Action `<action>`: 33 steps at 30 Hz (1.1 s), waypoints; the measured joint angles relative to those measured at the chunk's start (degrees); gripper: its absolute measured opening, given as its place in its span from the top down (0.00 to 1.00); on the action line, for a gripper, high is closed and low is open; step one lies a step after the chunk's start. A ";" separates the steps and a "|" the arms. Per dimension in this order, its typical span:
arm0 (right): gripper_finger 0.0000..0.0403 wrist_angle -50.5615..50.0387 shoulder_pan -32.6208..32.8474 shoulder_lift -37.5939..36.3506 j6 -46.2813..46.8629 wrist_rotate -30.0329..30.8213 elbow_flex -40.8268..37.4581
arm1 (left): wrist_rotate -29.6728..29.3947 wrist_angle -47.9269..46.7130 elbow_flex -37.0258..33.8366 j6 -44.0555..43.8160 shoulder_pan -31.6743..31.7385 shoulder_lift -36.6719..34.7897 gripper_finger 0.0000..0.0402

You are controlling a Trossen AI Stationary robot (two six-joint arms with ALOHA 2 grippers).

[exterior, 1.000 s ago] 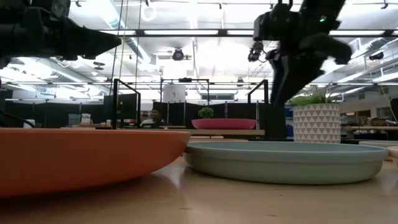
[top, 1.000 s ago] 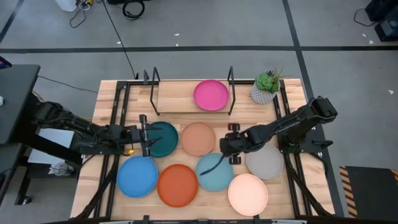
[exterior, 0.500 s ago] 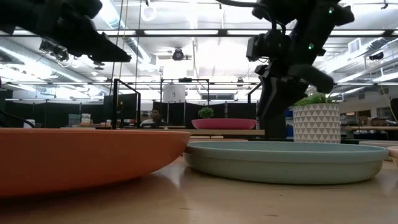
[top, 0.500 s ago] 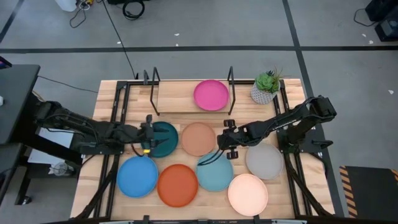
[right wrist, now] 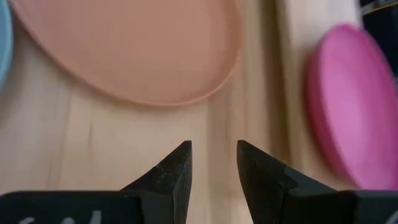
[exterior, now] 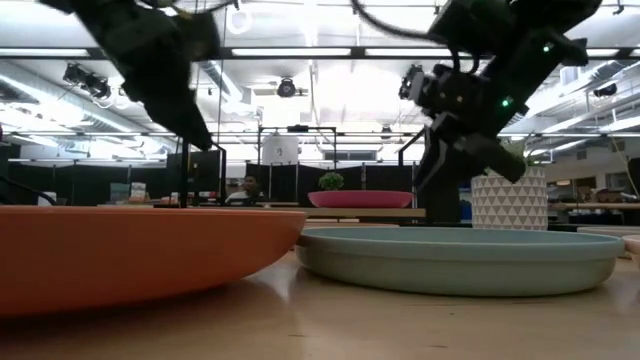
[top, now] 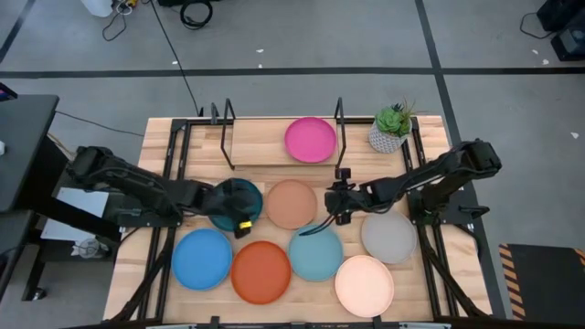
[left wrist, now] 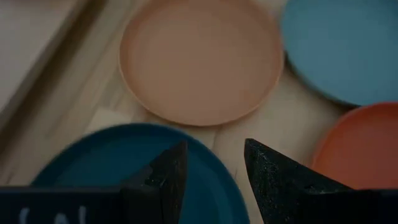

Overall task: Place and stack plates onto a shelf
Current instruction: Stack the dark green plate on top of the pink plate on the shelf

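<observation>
My left gripper [top: 239, 220] is open and hangs over the near right rim of the dark teal plate [top: 228, 199]. In the left wrist view its fingers [left wrist: 214, 149] stand on either side of that rim [left wrist: 208, 158]; no contact shows. My right gripper [top: 339, 205] is open over bare wood, just right of the peach plate [top: 292, 203], as the right wrist view [right wrist: 212, 146] also shows. The magenta plate [top: 310, 139] lies flat on the shelf board [top: 259, 142]. The bright blue [top: 202, 259], orange [top: 260, 271], light turquoise [top: 316, 253], grey [top: 388, 236] and cream [top: 364, 285] plates lie flat on the table.
A small potted plant [top: 391, 128] stands right of the shelf's right black end frame [top: 339, 119]. The left half of the shelf board is bare. Black rails [top: 174, 155] run along the tabletop's sides. In the low view, the orange plate [exterior: 130, 250] and the turquoise plate [exterior: 460, 260] fill the foreground.
My left gripper has moved toward the table's right, from the dark teal plate's left edge across to its near right rim, and has tipped downward. My right gripper has shifted a little toward the far edge and turned, staying beside the peach plate's right rim. No plate has moved.
</observation>
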 joint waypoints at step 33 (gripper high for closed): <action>0.67 34.48 2.82 -3.28 -4.24 3.16 -16.43 | 10.24 -33.47 30.29 -20.37 3.04 35.97 0.58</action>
